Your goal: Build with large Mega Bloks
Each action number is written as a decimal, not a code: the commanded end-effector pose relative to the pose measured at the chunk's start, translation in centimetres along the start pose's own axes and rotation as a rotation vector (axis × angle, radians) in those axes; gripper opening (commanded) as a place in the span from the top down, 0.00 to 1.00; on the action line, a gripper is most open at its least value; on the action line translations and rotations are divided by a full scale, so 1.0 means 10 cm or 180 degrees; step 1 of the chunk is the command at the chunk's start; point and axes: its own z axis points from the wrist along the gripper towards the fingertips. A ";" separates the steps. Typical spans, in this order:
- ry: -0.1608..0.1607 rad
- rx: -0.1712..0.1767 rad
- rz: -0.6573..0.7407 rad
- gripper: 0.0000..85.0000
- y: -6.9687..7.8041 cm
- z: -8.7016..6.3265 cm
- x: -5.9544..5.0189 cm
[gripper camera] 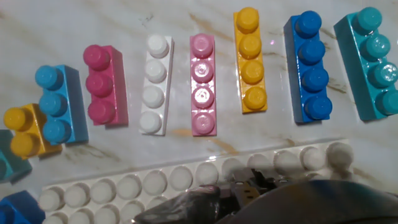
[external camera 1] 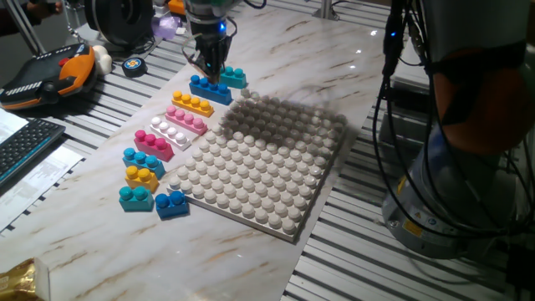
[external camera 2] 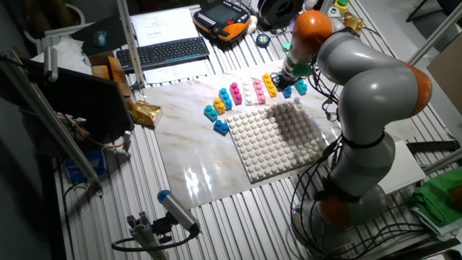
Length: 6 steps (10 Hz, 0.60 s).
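Note:
Six large Mega Bloks lie side by side on the marble top in the hand view: magenta (gripper camera: pixel 104 84), white (gripper camera: pixel 154 84), pink (gripper camera: pixel 203 84), orange-yellow (gripper camera: pixel 250 59), blue (gripper camera: pixel 310 65) and teal (gripper camera: pixel 373 62). None of them is held. In one fixed view my gripper (external camera 1: pixel 213 65) hangs just above the blue brick (external camera 1: pixel 209 89) and the teal brick (external camera 1: pixel 232 78), at the far end of the row. The other fixed view shows the gripper (external camera 2: pixel 289 74) over that same end. Only a dark blur of the gripper (gripper camera: pixel 249 198) shows at the bottom of the hand view, so its jaws cannot be judged.
The big grey-white studded baseplate (external camera 1: pixel 259 159) lies right of the row. Short bricks sit at the near end: light blue (external camera 1: pixel 138 159), yellow (external camera 1: pixel 142 176), teal (external camera 1: pixel 135 197) and blue (external camera 1: pixel 171 203). A keyboard (external camera 1: pixel 25 146) and a teach pendant (external camera 1: pixel 50 75) are at the left.

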 end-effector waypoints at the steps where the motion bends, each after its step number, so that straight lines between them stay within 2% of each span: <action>1: 0.0017 0.0022 0.0021 0.99 -0.05 -0.02 -0.04; 2: 0.0087 0.0104 -0.0037 0.99 -0.15 -0.08 -0.08; 3: 0.0122 0.0102 -0.0085 0.99 -0.26 -0.13 -0.09; 4: 0.0061 0.0124 -0.0121 0.99 -0.37 -0.15 -0.06; 6: 0.0033 0.0205 -0.0132 0.99 -0.42 -0.18 -0.05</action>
